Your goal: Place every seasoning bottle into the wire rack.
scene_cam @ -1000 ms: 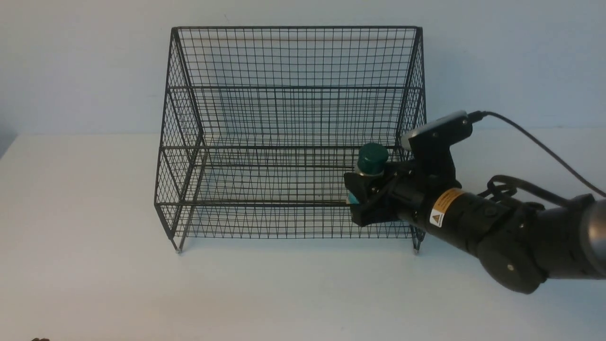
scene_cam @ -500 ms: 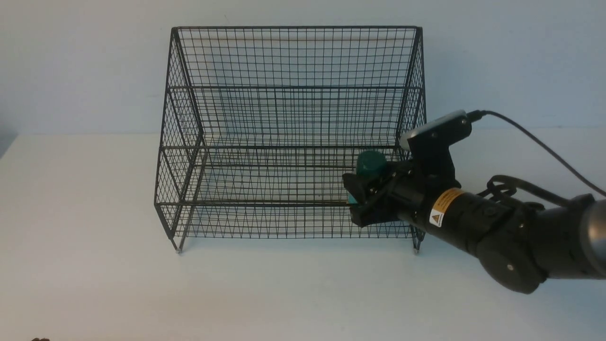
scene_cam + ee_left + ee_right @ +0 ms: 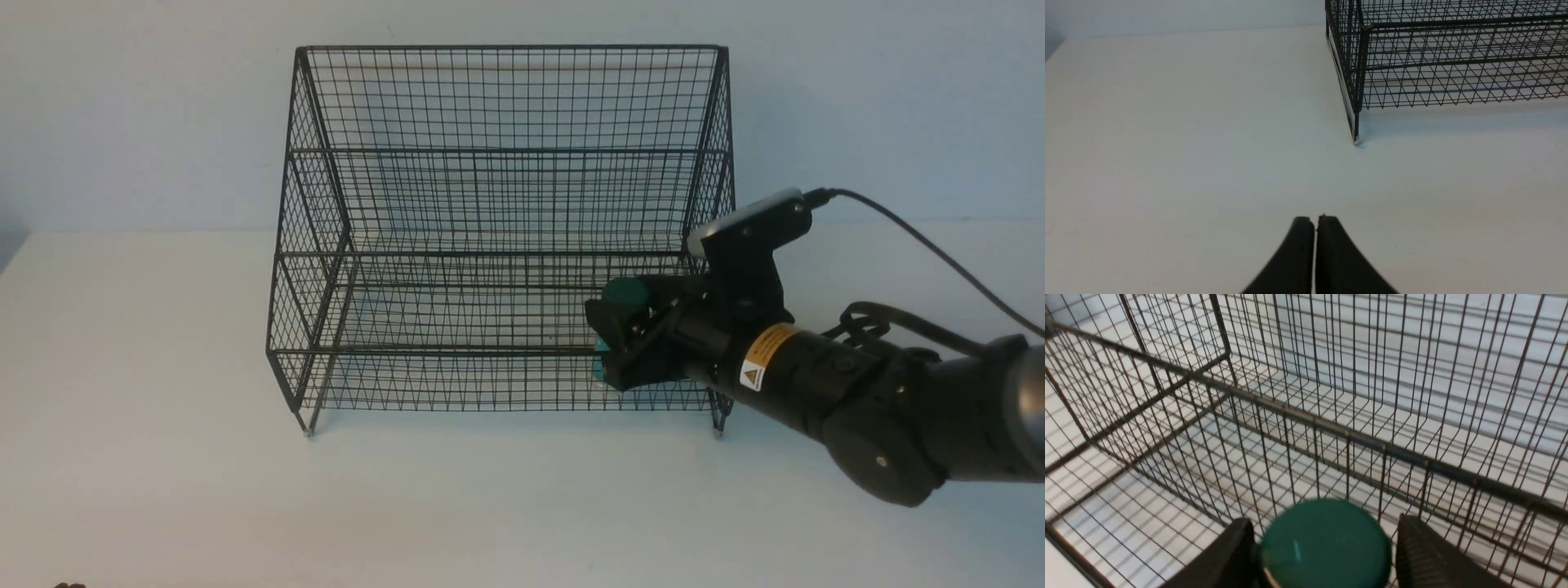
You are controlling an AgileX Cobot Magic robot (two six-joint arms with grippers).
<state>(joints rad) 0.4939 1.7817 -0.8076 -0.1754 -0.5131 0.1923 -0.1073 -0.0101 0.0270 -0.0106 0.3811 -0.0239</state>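
The seasoning bottle (image 3: pixel 627 291), with a dark green cap and a sliver of teal label, stands low in the front shelf at the right end of the black wire rack (image 3: pixel 506 147). My right gripper (image 3: pixel 608 335) reaches into that shelf. In the right wrist view its jaws stand apart either side of the green cap (image 3: pixel 1325 543), with a gap at one finger (image 3: pixel 1425 555), so the gripper (image 3: pixel 1325 522) is open. The rack's mesh (image 3: pixel 1331 428) fills that view. My left gripper (image 3: pixel 1314 218) is shut and empty over the bare table, near the rack's front left foot (image 3: pixel 1355 139).
The white table (image 3: pixel 163 408) stretches in front of and to the left of the rack. A pale wall rises close behind the rack. My right arm's cable (image 3: pixel 922 245) loops above the table at the right.
The bottle has dropped between my right gripper's fingers, its cap sinking from above the gripper to level with it. The jaws have let go. The right arm barely moved.
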